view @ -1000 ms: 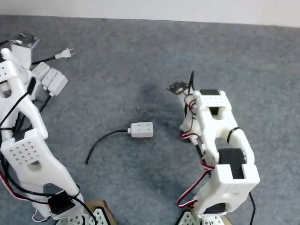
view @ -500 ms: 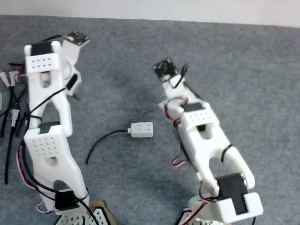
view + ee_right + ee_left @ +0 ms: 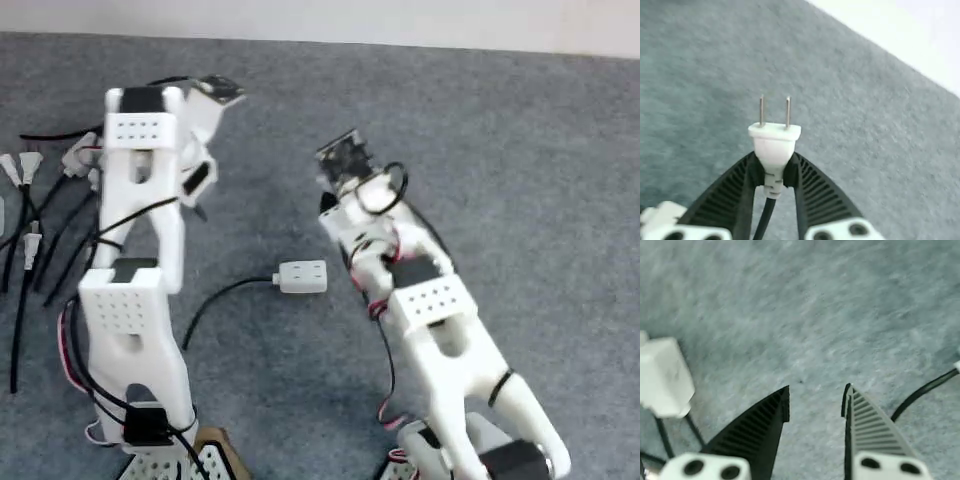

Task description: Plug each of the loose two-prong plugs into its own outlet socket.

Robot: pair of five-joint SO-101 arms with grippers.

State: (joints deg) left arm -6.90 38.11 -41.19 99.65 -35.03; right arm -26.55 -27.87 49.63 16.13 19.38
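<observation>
Grey carpet (image 3: 520, 150) covers the table, and I work over it with two claws. My right claw (image 3: 774, 162) is closed snugly round a white two-prong plug (image 3: 774, 136). It grips the plug by the neck, where the black cord (image 3: 762, 220) leaves. Both fingers press the plug's sides, and the two metal prongs point straight away from my wrist, over bare carpet.

My left claw (image 3: 816, 390) stands partly open, a clear gap between its black fingers (image 3: 760, 425), and it has hold of nothing. It hangs above the carpet. Just beside one finger lies a white block (image 3: 662, 377), of what kind I cannot tell. A black cable (image 3: 922, 392) runs past the other finger.

In the high view, the outlet socket block (image 3: 302, 276) lies flat near the table's middle, and its own lead (image 3: 212, 298) curls off toward eight o'clock. My left arm (image 3: 140, 128) rises at about ten o'clock from the block. My right arm (image 3: 430, 300) stands close by at three o'clock, with its wrist up at one o'clock. Far out at nine o'clock, by the table's edge, loose plugs (image 3: 18, 166) lie with their black cords (image 3: 45, 250) in a tangle, well apart from the block.
</observation>
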